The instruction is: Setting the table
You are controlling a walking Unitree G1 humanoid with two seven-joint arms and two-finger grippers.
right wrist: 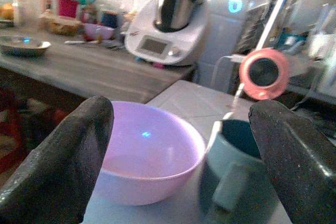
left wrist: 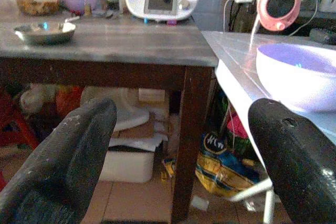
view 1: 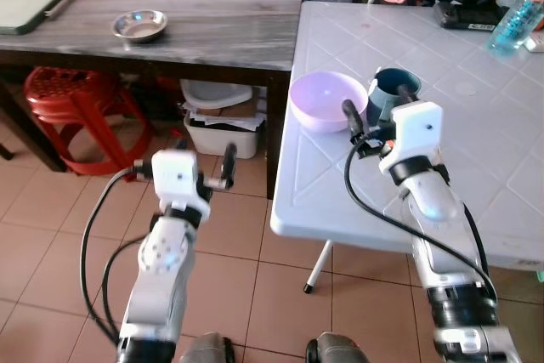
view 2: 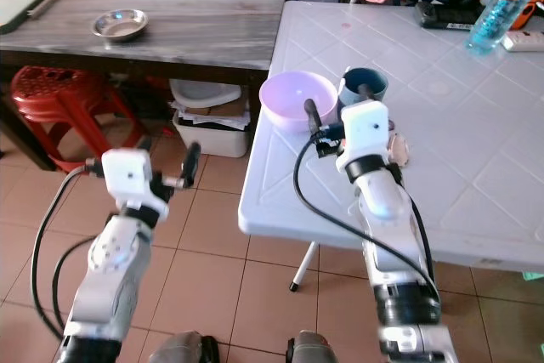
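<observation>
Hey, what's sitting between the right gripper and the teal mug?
Nothing: in the right wrist view the right gripper has open fingers and only bare white table before the teal mug.

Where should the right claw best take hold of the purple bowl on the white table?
Probably the near rim of the purple bowl, one finger inside and one outside. It stands upright near the table edge; the open right claw already faces it. The teal mug crowds its right side.
</observation>
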